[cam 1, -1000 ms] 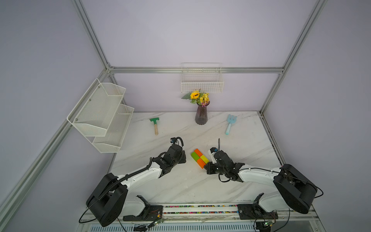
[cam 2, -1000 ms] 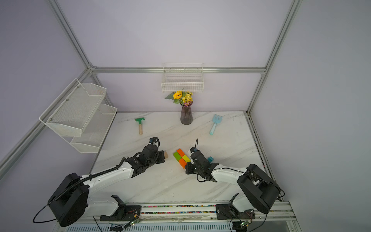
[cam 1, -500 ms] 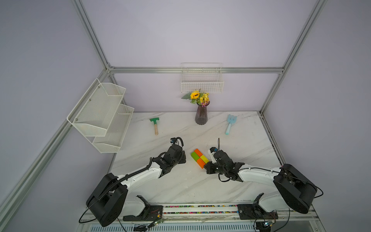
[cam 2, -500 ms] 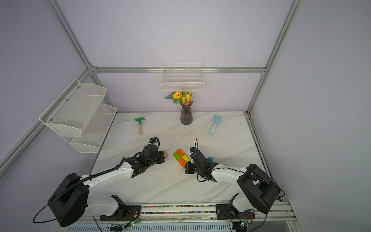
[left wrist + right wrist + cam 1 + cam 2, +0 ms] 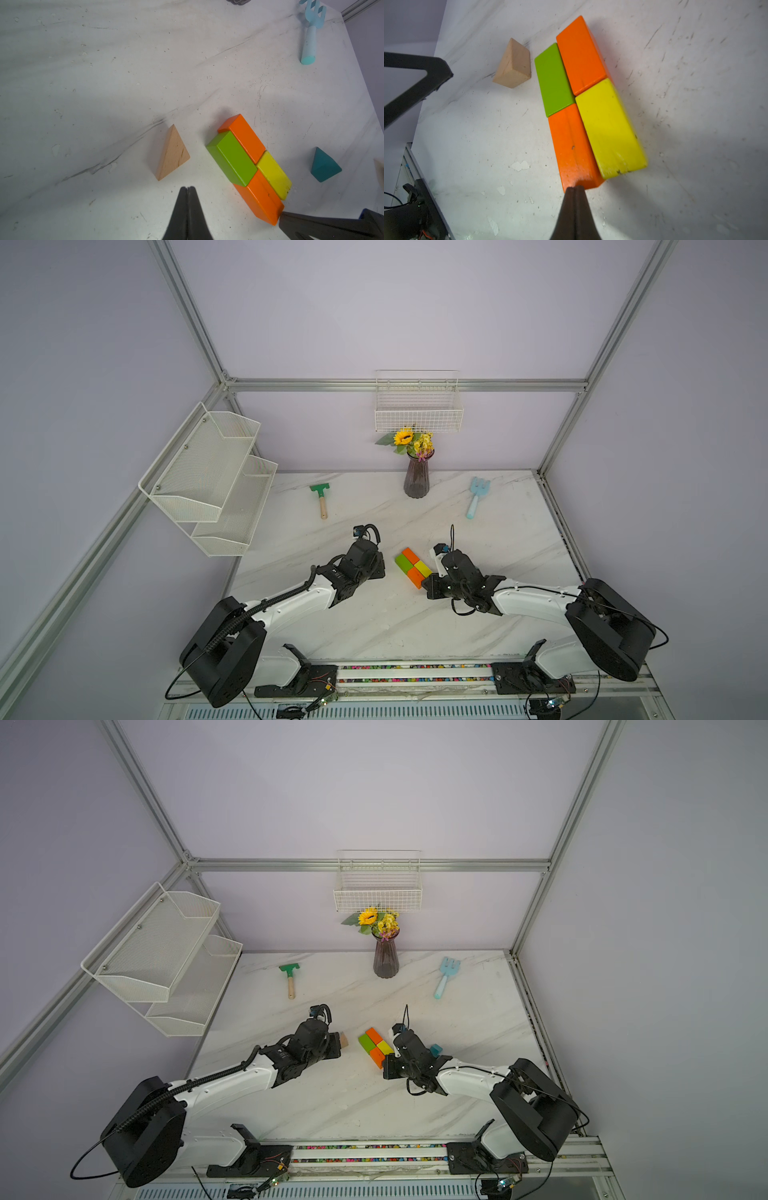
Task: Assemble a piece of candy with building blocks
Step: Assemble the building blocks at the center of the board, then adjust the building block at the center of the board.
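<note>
Desk [image 5: 104, 83]: white marble-look, matt, scuffed, pitted. Tan triangle block [image 5: 172, 153]: bare wood, grain visible. Orange block [image 5: 573, 145], green block [image 5: 553, 81], yellow block [image 5: 608, 128]: smooth paint, slight sheen; yellow edge chipped. Teal triangle block [image 5: 324, 166]: matt paint.

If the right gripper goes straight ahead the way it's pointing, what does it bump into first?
The nearer orange block. The shut right gripper has its tip right at that block's end, pointing along it. It may be touching, but I can't tell for sure.
</note>
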`<state>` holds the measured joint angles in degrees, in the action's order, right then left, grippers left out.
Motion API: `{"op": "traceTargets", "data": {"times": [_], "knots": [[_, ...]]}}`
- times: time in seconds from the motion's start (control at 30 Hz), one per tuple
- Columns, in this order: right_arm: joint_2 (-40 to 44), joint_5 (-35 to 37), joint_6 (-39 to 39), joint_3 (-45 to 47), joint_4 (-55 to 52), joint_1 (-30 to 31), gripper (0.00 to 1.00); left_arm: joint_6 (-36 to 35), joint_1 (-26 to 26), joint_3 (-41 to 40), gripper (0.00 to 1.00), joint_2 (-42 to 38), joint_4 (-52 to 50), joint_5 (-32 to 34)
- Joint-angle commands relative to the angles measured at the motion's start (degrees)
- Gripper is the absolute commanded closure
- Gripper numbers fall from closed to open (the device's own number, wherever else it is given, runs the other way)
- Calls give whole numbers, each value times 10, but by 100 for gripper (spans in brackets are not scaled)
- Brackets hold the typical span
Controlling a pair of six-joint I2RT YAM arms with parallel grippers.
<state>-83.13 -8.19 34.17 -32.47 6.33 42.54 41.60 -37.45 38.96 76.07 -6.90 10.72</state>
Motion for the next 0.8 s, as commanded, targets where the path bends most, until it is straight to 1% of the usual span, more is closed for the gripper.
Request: {"op": "traceTargets", "data": {"times": [0.0, 0.17, 0.23, 0.27, 0.3, 0.37, 0.4, 0.43, 0.47, 0.5, 0.6, 0.7, 0.77], "knots": [[23, 8, -10, -11, -10, 4, 100, 14, 3, 2, 100, -2, 10, 8], [78, 8, -18, -28, -30, 4, 100, 8, 6, 2, 100, -22, -6, 31], [76, 2, -24, -47, -43, 4, 100, 8, 15, -1, 100, -32, -9, 26], [68, -9, -31, -62, -48, 4, 100, 10, 22, -5, 95, -39, -9, 20], [55, -20, -39, -79, -55, 4, 93, 12, 30, -11, 87, -47, -9, 11], [26, -35, -55, -116, -69, 5, 86, 23, 50, -28, 73, -73, -6, -4], [11, -42, -63, -139, -79, 5, 76, 31, 63, -42, 65, -91, 0, -17], [-3, -44, -70, -157, -89, 7, 70, 40, 77, -56, 55, -110, 8, -30], [-18, -47, -78, -183, -101, 9, 70, 52, 90, -74, 46, -132, 20, -40], [-36, -51, -87, -208, -114, 12, 71, 65, 104, -93, 40, -158, 33, -47], [-81, -27, -115, -286, -175, 27, 70, 93, 131, -142, 31, -223, 60, -58], [-128, 6, -127, -368, -246, 39, 67, 96, 142, -158, 28, -253, 51, -66], [-160, 6, -131, -426, -291, 45, 66, 93, 143, -158, 27, -251, 38, -67]]}}
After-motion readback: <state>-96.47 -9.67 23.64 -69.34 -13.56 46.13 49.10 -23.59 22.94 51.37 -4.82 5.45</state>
